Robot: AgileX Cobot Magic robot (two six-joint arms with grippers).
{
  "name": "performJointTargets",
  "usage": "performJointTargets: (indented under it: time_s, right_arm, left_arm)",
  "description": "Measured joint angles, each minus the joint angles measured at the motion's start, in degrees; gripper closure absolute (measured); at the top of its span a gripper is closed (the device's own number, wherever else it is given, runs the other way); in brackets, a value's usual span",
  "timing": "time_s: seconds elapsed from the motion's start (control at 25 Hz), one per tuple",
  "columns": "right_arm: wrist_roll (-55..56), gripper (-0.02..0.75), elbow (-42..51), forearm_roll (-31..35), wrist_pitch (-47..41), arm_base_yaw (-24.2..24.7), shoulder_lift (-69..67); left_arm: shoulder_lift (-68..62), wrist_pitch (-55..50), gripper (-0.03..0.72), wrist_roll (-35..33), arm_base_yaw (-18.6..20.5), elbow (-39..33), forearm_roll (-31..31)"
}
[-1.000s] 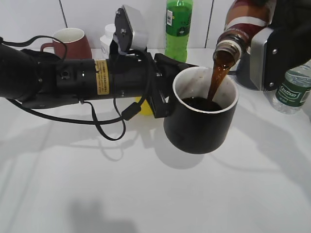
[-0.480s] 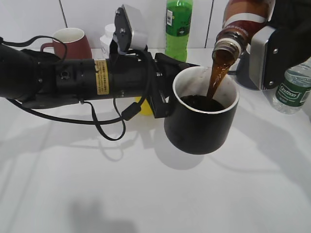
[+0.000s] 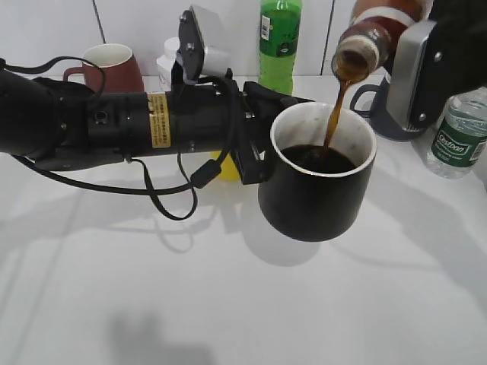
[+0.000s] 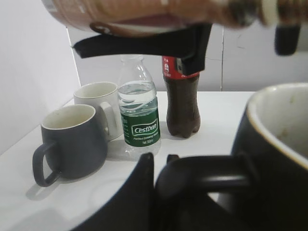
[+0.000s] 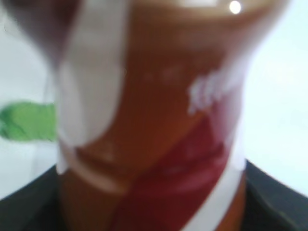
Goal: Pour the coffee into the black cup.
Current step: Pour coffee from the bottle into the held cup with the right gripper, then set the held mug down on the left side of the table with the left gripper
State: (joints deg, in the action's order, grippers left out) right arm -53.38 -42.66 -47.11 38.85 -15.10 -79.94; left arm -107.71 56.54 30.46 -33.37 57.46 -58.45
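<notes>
I see my left claw point(image 3: 255, 156) clamped on the handle of the black cup point(image 3: 316, 182), which is held above the white tabletop point(image 3: 228, 304). My right claw point(image 3: 426, 68) grips the tilted coffee bottle point(image 3: 369, 34) above it, and a thin brown stream point(image 3: 332, 122) falls into the cup.

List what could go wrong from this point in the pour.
1. The stream from the coffee bottle falls a long way into the black cup and lands near the middle of the coffee; a tilt error could send it over the edge.
2. The left gripper holds the cup only by its handle; as the cup gets heavier it might twist or sag.
3. The dark coffee already fills much of the cup, so overfilling looks possible.
</notes>
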Motion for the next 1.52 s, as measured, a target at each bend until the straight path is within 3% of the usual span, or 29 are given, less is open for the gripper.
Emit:
performJointTargets:
  time_s: [0.48,0.76,0.92,1.0,1.32,1.52]
  right_arm:
    - [25.19,0.211,0.0,-3.45,0.83,0.0,0.0]
    - [57.21,0.211,0.0,-3.5,1.01,0.0,0.0]
    - [77.8,0.211,0.0,-3.5,-0.45,0.0,0.0]
    - [82.37,0.211,0.0,-3.5,-1.23,0.0,0.0]
    - [85.14,0.211,0.0,-3.45,-1.59,0.0,0.0]
    - [85.25,0.211,0.0,-3.45,-1.59,0.0,0.0]
  left_arm:
    - [0.0,0.07,0.646,-0.67,0.08,0.0,5.73]
    - [0.93,0.07,0.646,-0.78,2.96,-0.45,5.8]
    - [4.26,0.09,0.646,-0.82,7.27,-3.12,5.91]
    - [5.98,0.09,0.646,-0.82,10.0,-5.41,6.36]
    - [13.67,0.01,0.646,-2.44,24.39,-15.36,9.06]
    - [14.66,1.06,0.646,-7.71,30.2,-20.99,17.8]
